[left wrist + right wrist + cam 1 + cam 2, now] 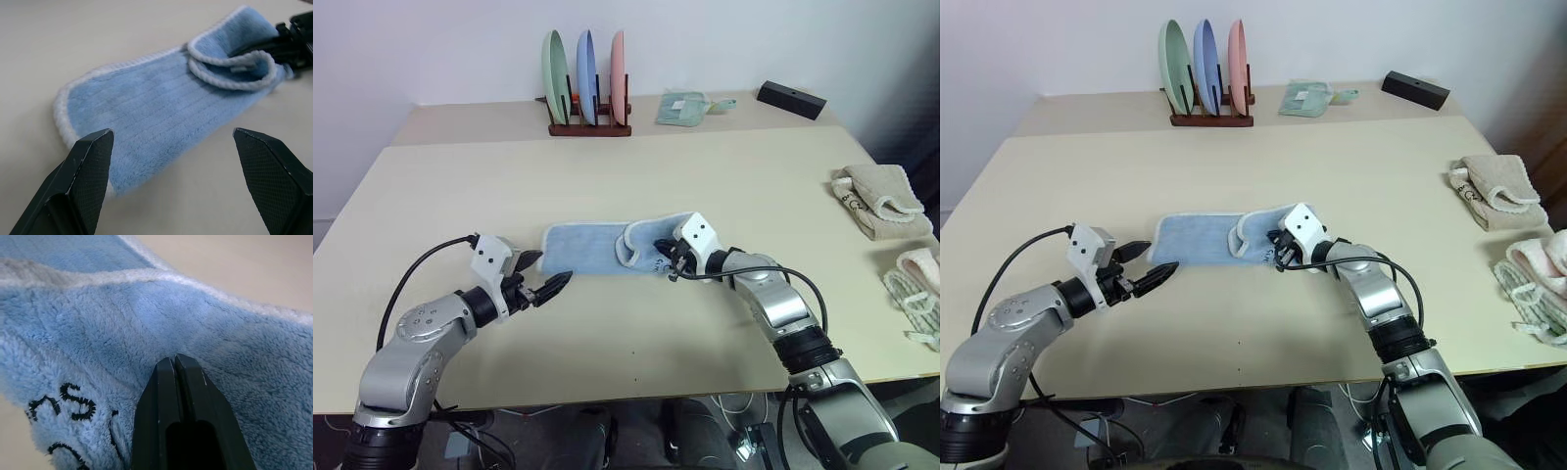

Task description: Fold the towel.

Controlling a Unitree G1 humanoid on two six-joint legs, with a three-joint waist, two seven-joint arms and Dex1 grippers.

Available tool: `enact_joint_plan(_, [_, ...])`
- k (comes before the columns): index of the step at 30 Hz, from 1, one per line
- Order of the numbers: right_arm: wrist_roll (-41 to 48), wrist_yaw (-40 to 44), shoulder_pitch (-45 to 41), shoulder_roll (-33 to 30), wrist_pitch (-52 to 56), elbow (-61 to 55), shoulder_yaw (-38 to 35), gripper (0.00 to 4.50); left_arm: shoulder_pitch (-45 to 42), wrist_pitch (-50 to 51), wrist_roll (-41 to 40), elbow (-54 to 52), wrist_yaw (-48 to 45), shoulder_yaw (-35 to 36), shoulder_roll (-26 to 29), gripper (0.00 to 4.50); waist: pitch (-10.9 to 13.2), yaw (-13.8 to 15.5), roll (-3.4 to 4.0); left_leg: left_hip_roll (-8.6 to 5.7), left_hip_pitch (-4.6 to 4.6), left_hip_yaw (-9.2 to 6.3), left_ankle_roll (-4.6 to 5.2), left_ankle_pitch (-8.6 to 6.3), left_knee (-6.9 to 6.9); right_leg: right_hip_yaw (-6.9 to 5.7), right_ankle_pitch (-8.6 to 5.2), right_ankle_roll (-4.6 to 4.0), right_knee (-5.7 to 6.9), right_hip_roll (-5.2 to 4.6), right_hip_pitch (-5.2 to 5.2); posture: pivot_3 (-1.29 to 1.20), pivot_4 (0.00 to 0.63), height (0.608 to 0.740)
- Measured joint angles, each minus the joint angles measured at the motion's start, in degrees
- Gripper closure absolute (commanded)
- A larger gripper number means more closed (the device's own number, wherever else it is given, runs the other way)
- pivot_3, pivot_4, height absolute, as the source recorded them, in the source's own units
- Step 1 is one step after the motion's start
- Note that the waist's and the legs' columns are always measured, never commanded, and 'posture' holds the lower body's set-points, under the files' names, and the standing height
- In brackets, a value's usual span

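So I had the right gripper (668, 260) pressed together against the towel's (592, 251) three-o'clock end — left gripper (546, 285) spread apart beside its nine-o'clock end.

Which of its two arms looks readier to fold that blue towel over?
The right: the right gripper is shut at the towel's curled end. The left gripper is open, just short of the other end.

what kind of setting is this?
Likely a lab mock-up of a home laundry or kitchen table: plain table, plate rack at the back, blue towel mid-fold, beige towels piled aside.
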Motion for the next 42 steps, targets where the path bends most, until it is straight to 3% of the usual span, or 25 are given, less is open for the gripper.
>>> enact_joint_plan(2, [1.19, 0.77, 0.11, -0.17, 0.33, -1.89, -1.17, 4.23, 2.58, 1.9, -1.38, -2.86, 2.54, 0.04, -2.39, 0.52, 0.01, 0.02, 0.01, 0.0, -0.01, 0.01, 0.0, 0.0, 0.0, 0.01, 0.0, 0.0, 0.0, 0.0, -0.02, 0.0, 0.15, 0.74])
enact_joint_plan(4, [2.05, 1.18, -0.4, -1.05, 0.81, -4.01, -2.97, 3.7, 4.5, 4.77, -2.88, -5.05, 6.32, 0.33, -5.26, 0.0, 0.01, 0.05, 0.02, 0.0, -0.01, 0.0, 0.0, 0.0, 0.0, 0.01, 0.0, 0.0, 0.01, 0.01, -0.02, 0.0, 0.15, 0.74])
enact_joint_plan(11, [3.67, 4.03, -2.8, -4.23, 1.49, -11.37, -6.53, 0.17, 6.69, 16.09, -17.63, -9.66, 21.06, 8.56, -15.31, 0.0, 0.0, 0.11, -0.01, 0.03, -0.01, -0.01, -0.01, 0.0, 0.02, 0.01, 0.0, 0.0, 0.01, 0.02, 0.01, 0.0, 0.15, 0.74])
enact_joint_plan(21, [3.79, 4.93, -2.03, -4.76, 1.45, -14.52, -6.57, 0.17, 0.25, 22.08, -40.99, -2.65, 47.93, 15.87, -22.7, 0.0, 0.0, 0.25, -0.02, 0.01, 0.0, 0.0, -0.03, 0.01, 0.04, 0.01, 0.0, 0.0, 0.01, 0.01, 0.01, 0.0, 0.15, 0.74])
enact_joint_plan(29, [3.6, 3.79, -0.33, -4.44, 1.37, -16.41, -6.41, 0.17, -9.86, 17.4, -46.95, 9.27, 59.55, 15.95, -24.76, 0.0, -0.03, 1.11, -0.02, 0.01, 0.65, 0.0, -0.06, 0.01, 0.0, 0.0, -0.01, 0.01, -0.02, 0.02, 0.68, 0.0, 0.15, 0.74])
enact_joint_plan(32, [3.54, 3.19, 0.01, -4.26, 1.38, -17.66, -6.37, 0.12, -13.61, 14.76, -47.02, 14.27, 60.5, 15.95, -24.8, 0.86, -0.03, 1.47, -0.02, 0.02, 0.7, -0.01, -0.06, 0.01, 0.0, 0.01, -0.01, 0.01, -0.03, 0.04, 0.72, 0.0, 0.15, 0.74])
enact_joint_plan(39, [3.14, 2.3, 1.14, -4.14, 1.68, -19.58, -6.26, 0.12, -14.01, 13.06, -46.01, 17.93, 61.07, 15.31, -24.31, 4.45, -0.03, 1.69, -0.04, 0.01, 0.62, -0.03, -0.05, 0.0, 0.0, 0.0, -0.01, 0.02, -0.13, 0.04, 0.7, 0.0, 0.15, 0.74])
enact_joint_plan(42, [3.13, 2.15, 1.44, -4.14, 1.84, -20.18, -6.26, 0.12, -13.99, 12.64, -45.96, 17.97, 60.02, 15.17, -23.63, 4.49, -0.02, 1.64, -0.04, 0.02, 0.62, -0.03, -0.05, 0.0, -0.01, 0.0, -0.01, 0.02, -0.14, 0.05, 0.7, 0.0, 0.15, 0.74])
